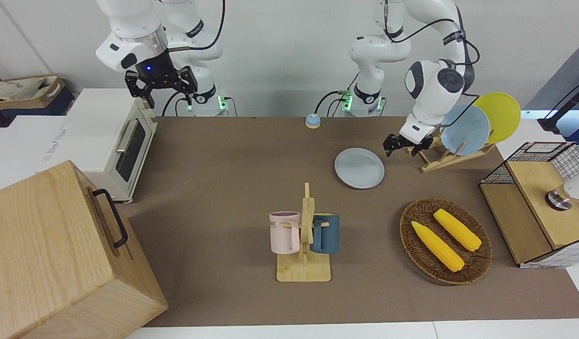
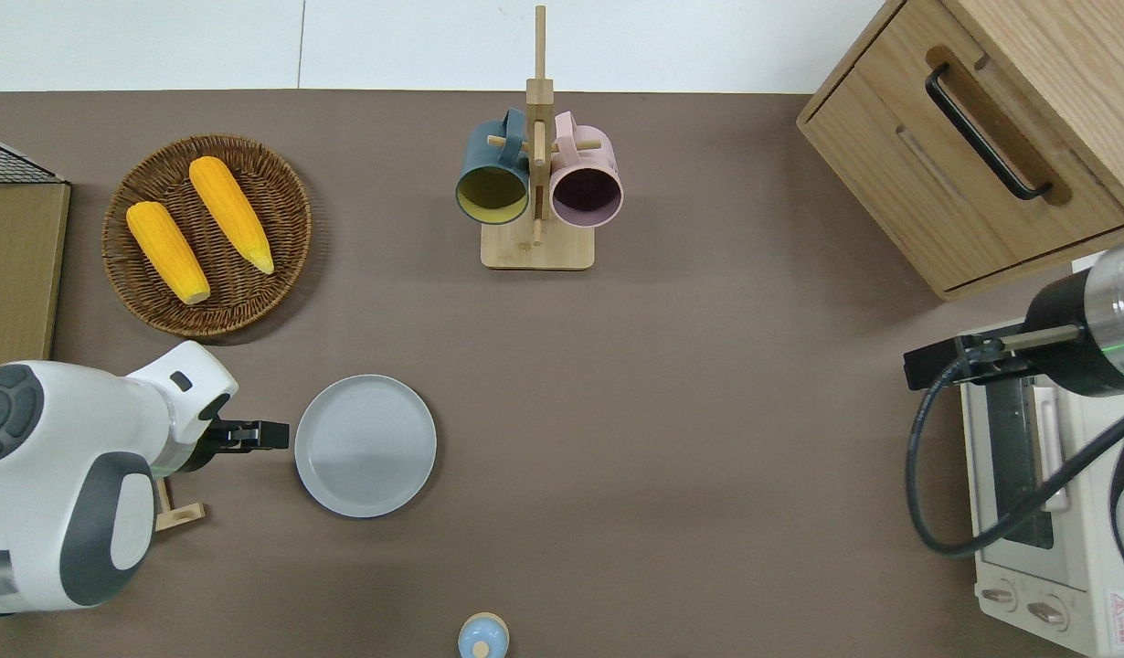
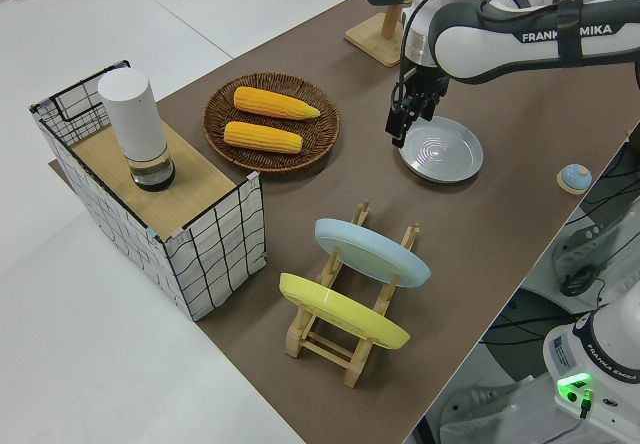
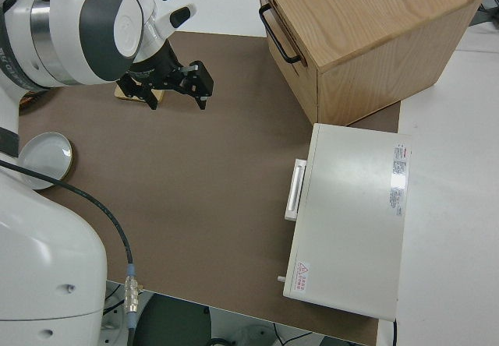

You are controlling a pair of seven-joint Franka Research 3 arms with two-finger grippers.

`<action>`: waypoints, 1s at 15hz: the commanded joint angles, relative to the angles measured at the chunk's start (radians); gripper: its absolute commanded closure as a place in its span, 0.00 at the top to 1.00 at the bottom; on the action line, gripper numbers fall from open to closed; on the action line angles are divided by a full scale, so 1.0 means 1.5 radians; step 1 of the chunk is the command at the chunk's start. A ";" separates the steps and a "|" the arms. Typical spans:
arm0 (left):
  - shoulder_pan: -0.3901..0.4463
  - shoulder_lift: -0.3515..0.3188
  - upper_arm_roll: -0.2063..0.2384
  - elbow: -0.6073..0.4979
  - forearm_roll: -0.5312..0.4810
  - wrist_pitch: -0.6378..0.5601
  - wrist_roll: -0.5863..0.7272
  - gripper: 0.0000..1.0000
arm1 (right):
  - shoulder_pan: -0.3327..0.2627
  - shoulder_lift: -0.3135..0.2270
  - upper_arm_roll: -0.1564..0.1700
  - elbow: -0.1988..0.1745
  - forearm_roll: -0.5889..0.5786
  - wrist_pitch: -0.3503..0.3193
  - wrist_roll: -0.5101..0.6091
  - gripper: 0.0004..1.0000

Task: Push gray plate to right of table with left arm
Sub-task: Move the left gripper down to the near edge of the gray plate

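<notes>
Two arms work at the table [image 2: 672, 439], and readable writing is scarce: "FRANKA EMIKA" runs along the left arm's [image 3: 520, 39] forearm in the left side view, and the pink mug [image 1: 285, 232] shows the letters "ME" near its rim in the front view. Going across the overhead view from the left arm's end: a wire-sided crate [image 1: 534, 202] stands at the table's edge, a wicker basket [image 2: 292, 192] holds two corn cobs [image 2: 196, 228], and a wooden dish rack [image 1: 440, 157] carries a sky-blue plate [image 1: 466, 129] and a yellow plate [image 1: 499, 115] on edge. The left gripper [image 2: 268, 436] sits low, just beside the gray plate's [image 2: 365, 446] rim on the side toward the left arm's end; it is clear of the rim, its fingers are fully open, and it holds nothing. The gray plate lies flat on the table, nearer to the robots than the basket, between the dish rack and the table's middle. Farther from the robots stands a mug rack [image 2: 536, 242] with a dark blue mug [image 2: 492, 178] and the pink mug. A small blue bell [image 2: 482, 637] sits near the robots' edge. Toward the right arm's end are a wooden cabinet [image 2: 973, 137] and a white toaster oven [image 2: 1042, 512]. The right arm is parked, its gripper [image 1: 161, 84] spread open and empty.
</notes>
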 commanded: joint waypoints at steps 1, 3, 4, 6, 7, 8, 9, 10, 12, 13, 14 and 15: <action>-0.010 -0.028 0.001 -0.104 -0.022 0.109 0.001 0.99 | -0.007 -0.005 0.004 0.000 0.005 -0.008 -0.002 0.98; -0.010 -0.015 -0.001 -0.107 -0.032 0.119 0.003 0.99 | -0.007 -0.005 0.004 0.001 0.005 -0.008 -0.002 0.98; -0.016 -0.003 -0.003 -0.107 -0.033 0.128 0.003 0.99 | -0.007 -0.005 0.004 0.000 0.005 -0.008 -0.002 0.98; -0.031 0.016 -0.003 -0.112 -0.033 0.140 0.003 0.99 | -0.007 -0.005 0.004 0.000 0.005 -0.008 -0.002 0.98; -0.034 0.023 -0.002 -0.113 -0.037 0.143 0.003 0.99 | -0.007 -0.005 0.004 0.000 0.005 -0.008 -0.002 0.98; -0.035 0.036 -0.003 -0.114 -0.038 0.156 0.003 0.99 | -0.007 -0.005 0.003 0.001 0.005 -0.008 -0.001 0.98; -0.035 0.045 -0.003 -0.115 -0.038 0.163 0.003 0.99 | -0.007 -0.005 0.004 0.000 0.005 -0.008 -0.001 0.98; -0.035 0.049 -0.003 -0.115 -0.038 0.166 0.003 0.99 | -0.007 -0.005 0.004 0.000 0.005 -0.008 -0.002 0.98; -0.034 0.055 -0.003 -0.115 -0.038 0.170 0.003 0.99 | -0.007 -0.005 0.004 0.001 0.005 -0.008 -0.002 0.98; -0.035 0.062 -0.003 -0.114 -0.039 0.174 0.003 0.99 | -0.007 -0.005 0.004 0.001 0.005 -0.008 -0.002 0.98; -0.034 0.063 -0.003 -0.114 -0.042 0.175 0.003 0.86 | -0.007 -0.005 0.003 0.000 0.005 -0.008 -0.002 0.98; -0.034 0.062 -0.003 -0.114 -0.050 0.174 0.003 0.56 | -0.007 -0.005 0.004 0.000 0.005 -0.008 -0.001 0.98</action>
